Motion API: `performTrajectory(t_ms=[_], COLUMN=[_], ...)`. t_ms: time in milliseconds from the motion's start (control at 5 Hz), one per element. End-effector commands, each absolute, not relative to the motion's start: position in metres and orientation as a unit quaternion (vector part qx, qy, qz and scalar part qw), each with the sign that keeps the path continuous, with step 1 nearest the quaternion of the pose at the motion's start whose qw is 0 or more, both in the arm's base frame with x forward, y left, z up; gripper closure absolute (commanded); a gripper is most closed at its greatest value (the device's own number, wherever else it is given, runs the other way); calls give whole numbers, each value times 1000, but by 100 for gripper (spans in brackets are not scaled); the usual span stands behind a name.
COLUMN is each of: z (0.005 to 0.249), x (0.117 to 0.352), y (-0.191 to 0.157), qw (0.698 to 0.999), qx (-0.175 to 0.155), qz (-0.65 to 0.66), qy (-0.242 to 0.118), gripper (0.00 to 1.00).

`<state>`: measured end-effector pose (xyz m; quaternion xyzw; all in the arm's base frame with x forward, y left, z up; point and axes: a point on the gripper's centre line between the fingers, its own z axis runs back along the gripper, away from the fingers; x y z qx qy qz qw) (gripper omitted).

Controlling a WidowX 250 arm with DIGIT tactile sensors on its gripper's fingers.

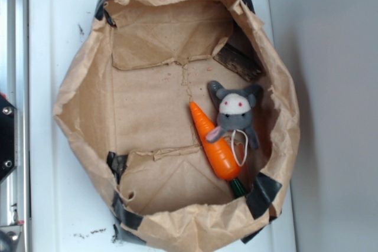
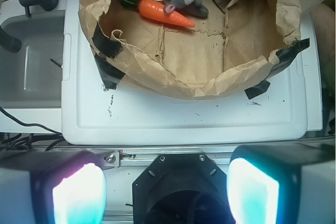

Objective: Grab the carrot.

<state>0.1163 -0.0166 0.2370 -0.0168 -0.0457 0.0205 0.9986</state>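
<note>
Carrot, plush bunny [image 1: 237,112], paper bag [image 1: 82,92]

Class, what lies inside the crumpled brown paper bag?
Inside the crumpled brown paper bag: a glossy orange toy carrot and a grey-and-white plush bunny leaning against it. The floor beneath them is partly visible.

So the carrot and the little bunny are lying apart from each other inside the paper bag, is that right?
Not quite. The carrot and bunny are inside the paper bag, but they touch: the exterior view shows the bunny leaning against the carrot, one ear resting on it.
</note>
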Motion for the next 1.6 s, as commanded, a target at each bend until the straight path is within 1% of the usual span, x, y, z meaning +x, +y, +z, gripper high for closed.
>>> performTrajectory(t_ms=[0,200,400,600,1000,1200,1400], z=[237,229,220,228,228,178,127], x=[116,166,217,268,268,285,281], y=[-17,-3,5,-8,-8,-7,-6], qw=[999,998,996,986,986,985,982], qx=[-17,-20,-19,-55,-55,5,17], qz=[20,-31,-54,-141,-141,-158,-184], qy=[-46,-52,-66,-72,-72,-65,-48], gripper=[0,0,0,0,0,0,0])
